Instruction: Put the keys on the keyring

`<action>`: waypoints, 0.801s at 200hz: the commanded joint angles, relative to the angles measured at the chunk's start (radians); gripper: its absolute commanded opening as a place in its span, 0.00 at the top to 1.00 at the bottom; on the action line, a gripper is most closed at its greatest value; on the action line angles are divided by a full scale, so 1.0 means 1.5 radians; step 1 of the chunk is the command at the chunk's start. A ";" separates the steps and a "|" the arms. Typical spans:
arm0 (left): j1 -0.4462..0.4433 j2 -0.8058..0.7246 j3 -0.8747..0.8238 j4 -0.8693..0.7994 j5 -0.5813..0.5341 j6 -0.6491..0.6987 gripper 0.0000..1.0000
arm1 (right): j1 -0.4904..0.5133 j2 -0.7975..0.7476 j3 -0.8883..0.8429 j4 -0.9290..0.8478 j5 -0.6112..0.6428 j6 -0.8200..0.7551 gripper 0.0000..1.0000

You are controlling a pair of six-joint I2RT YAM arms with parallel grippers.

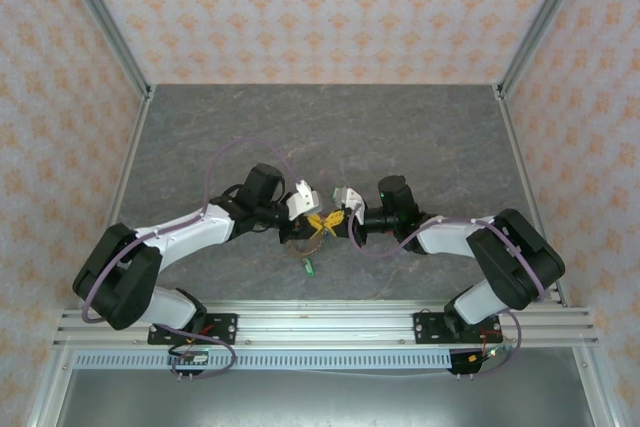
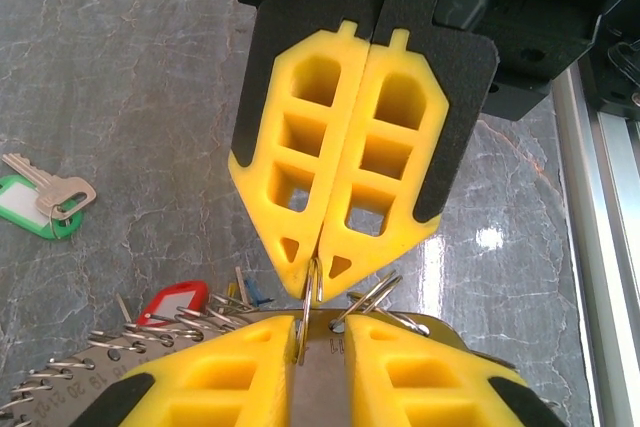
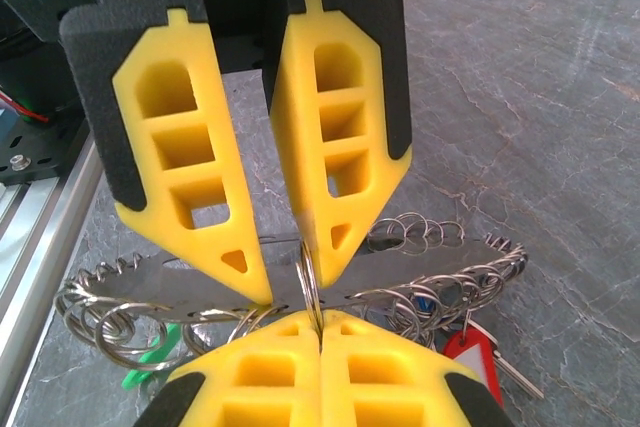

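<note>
Keyring (image 3: 455,255), a flat metal band strung with small split rings, sits mid-table (image 1: 400,137), well clear of the walls (image 1: 300,7) and nearer the front rail (image 1: 320,319). Right gripper (image 3: 320,322) is clenched on one split ring (image 3: 310,282). Left gripper (image 3: 288,275) stands slightly parted, astride the band. Green key (image 2: 40,202) lies loose on open surface. Red key (image 2: 172,302) is at the band.

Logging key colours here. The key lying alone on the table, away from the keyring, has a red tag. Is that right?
No. The key lying alone on the table, away from the keyring, has a green tag, not red; the left wrist view shows it.
</note>
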 commanded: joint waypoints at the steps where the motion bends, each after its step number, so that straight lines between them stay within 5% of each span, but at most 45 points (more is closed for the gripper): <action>1: -0.003 0.007 0.018 -0.010 0.014 0.014 0.80 | 0.001 -0.009 -0.002 0.056 -0.026 0.014 1.00; 56: -0.004 0.005 0.019 0.007 0.009 0.006 0.86 | 0.001 -0.009 0.009 0.039 -0.045 0.017 1.00; 104: -0.003 -0.003 0.016 0.018 -0.009 0.001 1.00 | 0.001 -0.014 0.014 0.013 -0.029 0.014 0.97; 138: -0.003 -0.014 0.011 0.020 -0.044 -0.012 1.00 | 0.001 -0.077 -0.011 0.008 0.132 0.074 0.65; 160: 0.001 -0.034 -0.013 0.050 -0.080 -0.041 1.00 | -0.001 -0.138 0.000 -0.044 0.355 0.179 0.63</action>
